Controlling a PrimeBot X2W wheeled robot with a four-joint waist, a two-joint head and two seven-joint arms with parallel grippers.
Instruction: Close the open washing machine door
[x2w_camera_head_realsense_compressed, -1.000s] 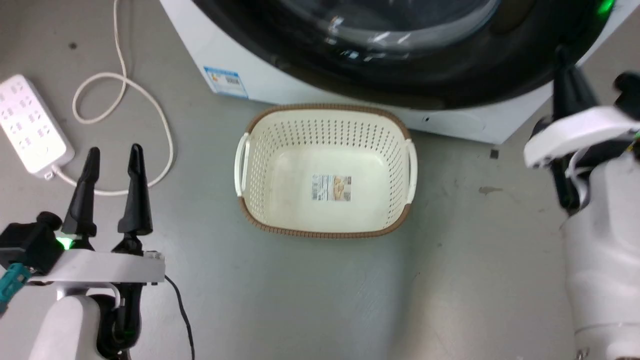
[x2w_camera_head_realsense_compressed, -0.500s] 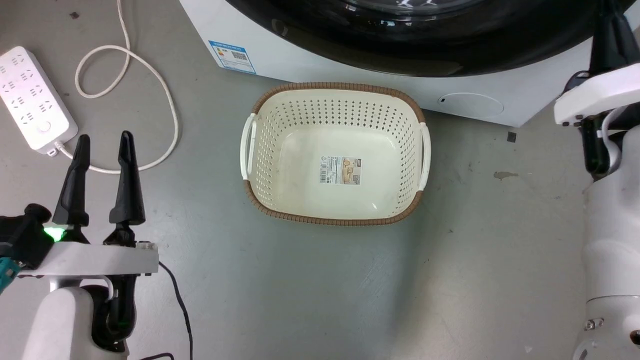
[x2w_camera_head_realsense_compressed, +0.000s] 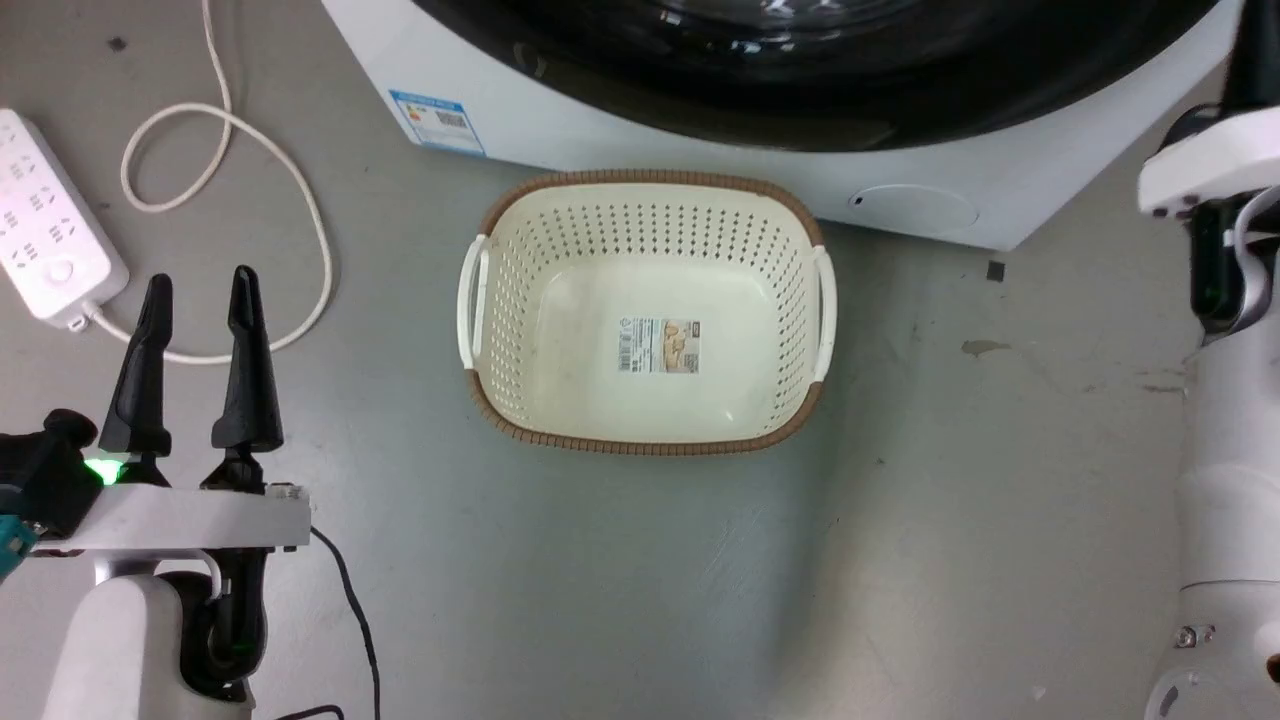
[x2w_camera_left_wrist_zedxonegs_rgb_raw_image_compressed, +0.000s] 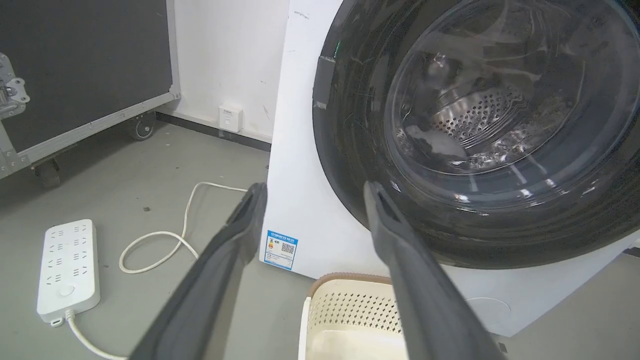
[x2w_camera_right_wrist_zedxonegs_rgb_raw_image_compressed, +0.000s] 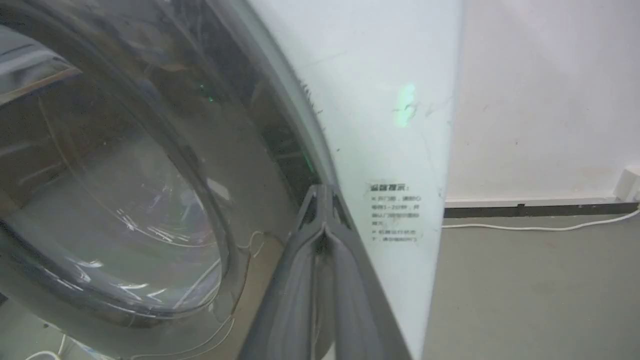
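The white washing machine (x2w_camera_head_realsense_compressed: 560, 130) stands at the top of the head view. Its glossy black washing machine door (x2w_camera_head_realsense_compressed: 800, 100) lies flat against the front. In the left wrist view the door (x2w_camera_left_wrist_zedxonegs_rgb_raw_image_compressed: 350, 150) with its glass bowl (x2w_camera_left_wrist_zedxonegs_rgb_raw_image_compressed: 500, 100) covers the steel drum. My left gripper (x2w_camera_head_realsense_compressed: 200, 280) hovers open and empty over the floor at lower left, well short of the machine (x2w_camera_left_wrist_zedxonegs_rgb_raw_image_compressed: 300, 150). In the right wrist view my right gripper (x2w_camera_right_wrist_zedxonegs_rgb_raw_image_compressed: 322, 192) is shut on nothing. Its tips are at the door's (x2w_camera_right_wrist_zedxonegs_rgb_raw_image_compressed: 125, 175) right rim, where that meets the white front (x2w_camera_right_wrist_zedxonegs_rgb_raw_image_compressed: 390, 100).
A cream perforated basket (x2w_camera_head_realsense_compressed: 645, 310) sits on the grey floor just before the machine. A white power strip (x2w_camera_head_realsense_compressed: 45, 250) and its looped cable (x2w_camera_head_realsense_compressed: 270, 200) lie at the left. A black wheeled case (x2w_camera_left_wrist_zedxonegs_rgb_raw_image_compressed: 75, 75) stands by the wall left of the machine.
The head camera has shifted, so the whole picture moved. My right wrist now sits higher and further right in that view, its fingers running off the top. Left gripper stays open.
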